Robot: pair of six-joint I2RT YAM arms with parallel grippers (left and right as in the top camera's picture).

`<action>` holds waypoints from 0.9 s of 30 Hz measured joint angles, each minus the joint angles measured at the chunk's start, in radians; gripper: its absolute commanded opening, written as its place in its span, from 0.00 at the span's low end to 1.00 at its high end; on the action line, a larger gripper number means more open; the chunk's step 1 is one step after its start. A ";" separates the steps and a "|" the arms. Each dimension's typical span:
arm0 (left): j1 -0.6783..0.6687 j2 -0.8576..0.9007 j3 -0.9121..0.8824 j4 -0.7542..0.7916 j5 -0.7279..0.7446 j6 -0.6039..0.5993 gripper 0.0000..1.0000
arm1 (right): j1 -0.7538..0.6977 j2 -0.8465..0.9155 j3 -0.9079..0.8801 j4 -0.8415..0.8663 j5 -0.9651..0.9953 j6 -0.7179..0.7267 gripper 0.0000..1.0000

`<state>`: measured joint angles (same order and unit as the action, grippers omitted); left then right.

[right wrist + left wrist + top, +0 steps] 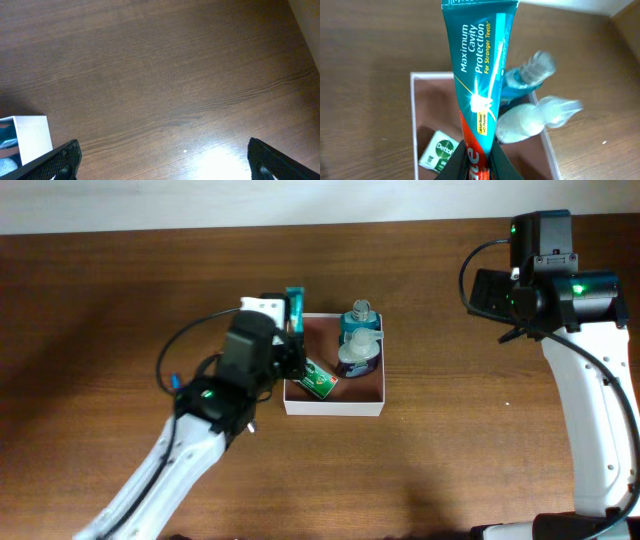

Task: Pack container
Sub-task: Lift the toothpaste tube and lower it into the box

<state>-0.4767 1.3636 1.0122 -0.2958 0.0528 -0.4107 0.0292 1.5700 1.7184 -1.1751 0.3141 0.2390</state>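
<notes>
The container [335, 409] is a square white-walled box with a reddish-brown inside at the table's middle. In it lie a green Dettol soap [319, 381], a blue bottle [358, 317] and a pale bottle [357, 357]. My left gripper [479, 165] is shut on a teal and red toothpaste tube [479, 75] and holds it above the box's left part; the tube also shows in the overhead view [295, 307]. The soap [439, 151] and the box wall [413, 120] lie below it. My right gripper [162, 160] is open and empty over bare table, far right of the box.
A white part of my left gripper shows by the box's far left corner. A corner of the box [31, 135] shows at the left of the right wrist view. The wooden table [480, 440] reaches a pale wall at the back.
</notes>
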 measured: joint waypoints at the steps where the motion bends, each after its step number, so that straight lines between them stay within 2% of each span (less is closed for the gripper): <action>1: -0.009 0.031 0.000 0.008 0.000 0.000 0.02 | 0.000 0.000 0.000 0.000 0.000 0.000 0.99; 10: -0.058 0.243 0.000 0.099 -0.003 0.000 0.02 | 0.000 0.000 0.000 0.000 0.000 0.000 0.99; 23: -0.058 0.327 0.000 0.102 -0.050 0.000 0.02 | 0.000 0.000 0.000 0.000 0.000 0.000 0.98; 27: -0.070 0.334 0.000 0.103 -0.059 0.000 0.08 | 0.000 0.000 0.000 0.000 0.000 0.000 0.98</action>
<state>-0.5468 1.6974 1.0122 -0.1925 -0.0059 -0.4107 0.0292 1.5700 1.7184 -1.1751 0.3141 0.2386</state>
